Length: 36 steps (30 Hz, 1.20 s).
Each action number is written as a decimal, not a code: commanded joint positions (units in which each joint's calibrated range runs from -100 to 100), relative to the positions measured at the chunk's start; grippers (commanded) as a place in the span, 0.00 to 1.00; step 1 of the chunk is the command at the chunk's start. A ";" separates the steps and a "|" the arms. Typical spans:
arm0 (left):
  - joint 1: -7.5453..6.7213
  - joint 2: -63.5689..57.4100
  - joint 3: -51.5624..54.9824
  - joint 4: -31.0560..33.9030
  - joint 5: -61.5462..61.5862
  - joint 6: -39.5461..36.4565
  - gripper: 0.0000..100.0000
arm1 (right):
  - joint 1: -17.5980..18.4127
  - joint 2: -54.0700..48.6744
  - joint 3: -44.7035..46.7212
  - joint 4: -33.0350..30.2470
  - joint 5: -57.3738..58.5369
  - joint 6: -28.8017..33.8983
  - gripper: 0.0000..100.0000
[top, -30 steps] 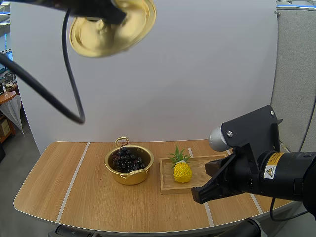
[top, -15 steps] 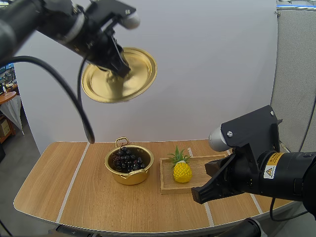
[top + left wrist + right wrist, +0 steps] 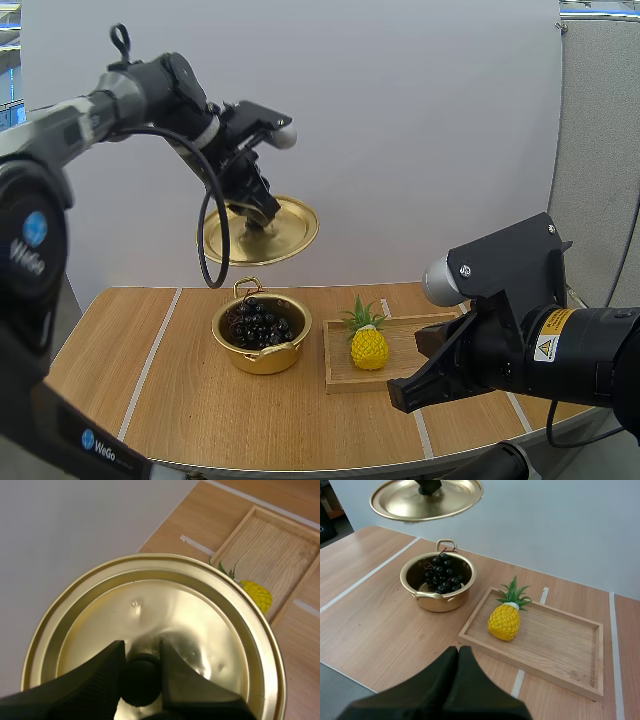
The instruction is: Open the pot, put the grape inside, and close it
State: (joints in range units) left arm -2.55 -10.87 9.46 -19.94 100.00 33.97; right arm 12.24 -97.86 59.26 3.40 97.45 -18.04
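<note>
Left arm [image 3: 150, 88] raised, wrist angled down, jaws pinching lid [image 3: 292, 228] knob between tips. Right arm [image 3: 520, 340] raised, jaws together, nothing between.

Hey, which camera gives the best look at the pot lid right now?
The left wrist view: the lid is close up, its black knob pinched by the left gripper. The high view shows it smaller, held in the air above the pot; the right wrist view shows it from across the table.

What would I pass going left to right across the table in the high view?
Pot with grapes inside → pineapple → right end effector. The lid, held above the pot by the left end effector, overlaps it, so it's left out.
</note>
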 commanded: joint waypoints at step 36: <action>-0.07 13.81 15.02 -2.29 -25.85 9.42 0.00 | -0.18 -0.37 0.18 -0.17 -0.56 -0.51 0.00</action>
State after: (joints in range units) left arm -2.55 0.34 24.17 -18.62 71.30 41.89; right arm 12.24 -97.86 59.26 3.40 97.45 -18.04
